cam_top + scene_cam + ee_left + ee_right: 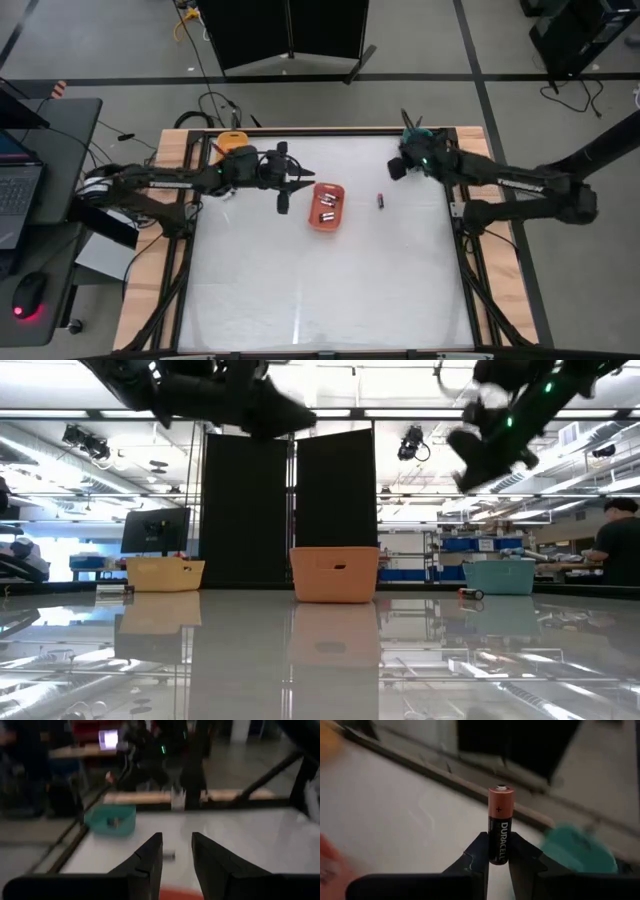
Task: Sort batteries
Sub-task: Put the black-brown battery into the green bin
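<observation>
My right gripper (499, 845) is shut on a black and copper battery (500, 815). It hangs high above the table's far right part (398, 166), near the teal tray (414, 131). My left gripper (285, 195) is open and empty, in the air just left of the red-orange tray (327, 206), which holds a few batteries (326, 209). One loose battery (380, 200) lies on the table right of that tray. It also shows past my left fingers in the left wrist view (169, 855). My right gripper pinches the battery's black lower end (498, 854) between its two fingertips. The battery stands in line with the fingers, its copper plus end (501, 795) sticking out beyond them. It is lifted clear of the table.
An orange tray (232, 141) stands at the far left corner, and the teal tray (112, 820) at the far right holds something small. The table's near half (320, 290) is bare white surface. A person (615, 540) stands in the room beyond.
</observation>
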### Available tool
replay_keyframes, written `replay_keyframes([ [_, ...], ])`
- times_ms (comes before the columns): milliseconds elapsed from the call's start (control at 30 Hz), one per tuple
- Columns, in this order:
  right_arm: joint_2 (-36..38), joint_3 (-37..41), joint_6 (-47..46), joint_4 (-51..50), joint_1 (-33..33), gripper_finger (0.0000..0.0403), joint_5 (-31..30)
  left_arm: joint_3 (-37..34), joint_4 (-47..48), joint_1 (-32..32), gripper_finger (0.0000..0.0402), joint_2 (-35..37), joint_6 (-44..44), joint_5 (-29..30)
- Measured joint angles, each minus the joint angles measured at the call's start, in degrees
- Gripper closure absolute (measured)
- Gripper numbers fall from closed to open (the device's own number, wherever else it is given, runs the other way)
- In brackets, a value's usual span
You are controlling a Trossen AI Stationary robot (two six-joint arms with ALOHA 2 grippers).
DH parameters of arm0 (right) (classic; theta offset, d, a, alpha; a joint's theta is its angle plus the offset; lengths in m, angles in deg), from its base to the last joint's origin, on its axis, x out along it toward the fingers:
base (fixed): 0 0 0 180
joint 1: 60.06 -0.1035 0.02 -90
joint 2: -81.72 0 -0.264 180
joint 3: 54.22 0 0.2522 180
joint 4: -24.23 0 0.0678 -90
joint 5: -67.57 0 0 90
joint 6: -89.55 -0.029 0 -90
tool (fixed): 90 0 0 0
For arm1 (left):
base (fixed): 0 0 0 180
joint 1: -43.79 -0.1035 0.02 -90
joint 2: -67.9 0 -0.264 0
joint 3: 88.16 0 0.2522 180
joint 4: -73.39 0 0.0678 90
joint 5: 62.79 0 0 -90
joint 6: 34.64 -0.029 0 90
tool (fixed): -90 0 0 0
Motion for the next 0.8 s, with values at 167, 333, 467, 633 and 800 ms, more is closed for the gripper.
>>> replay_keyframes([
  [167,-6.38,0.0,-0.58,-3.31,11.0,0.0345,6.64,0.02,11.85,-0.71,0.0299,3.37,0.17,2.77],
  [333,-13.17,-0.02,-0.82,-3.79,18.31,0.0345,12.87,0.0,23.25,-0.81,0.0304,5.28,0.41,6.0],
  [467,-18.66,-0.02,-1.13,-3.9,21.51,0.0343,15.91,-0.02,29.11,-0.79,0.0305,5.42,2.3,8.27],
  [633,-24.85,-0.02,-1.13,-3.87,24.05,0.0341,15.93,-0.02,32.11,-0.79,0.0305,5.42,3.84,8.66],
  [800,-28.5,-0.02,-1.57,-3.56,25.45,0.0334,15.93,-0.02,31.55,-0.77,0.0305,5.42,4.14,8.63],
])
